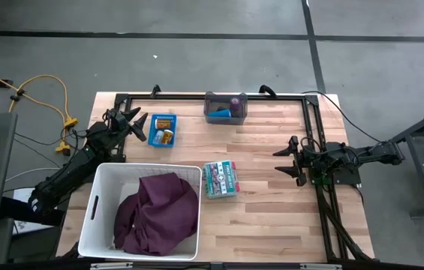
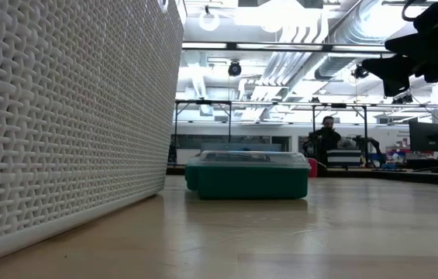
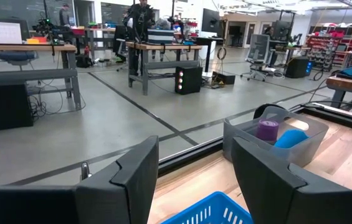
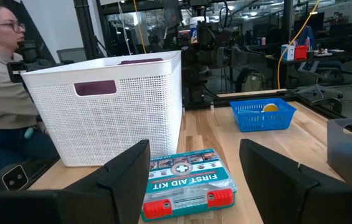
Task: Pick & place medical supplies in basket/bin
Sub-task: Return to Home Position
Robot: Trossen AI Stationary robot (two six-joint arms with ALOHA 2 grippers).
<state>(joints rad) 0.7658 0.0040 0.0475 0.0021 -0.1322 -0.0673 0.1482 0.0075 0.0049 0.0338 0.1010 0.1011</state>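
Both the left gripper (image 1: 135, 124) and right gripper (image 1: 290, 160) hang released and empty, while the maroon cloth (image 1: 156, 211) lies heaped in the white basket (image 1: 93, 214), likely light, limp, best pinched at a raised fold.

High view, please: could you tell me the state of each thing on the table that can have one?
Left gripper: open, empty.
Right gripper: open, empty.
Basket: upright, holding the maroon cloth.
Maroon cloth: crumpled, inside the basket.
Blue bin: upright, holding orange bottles.
Grey bin: upright, holding a purple roll and a blue roll.
First aid kit: shut, lying flat.
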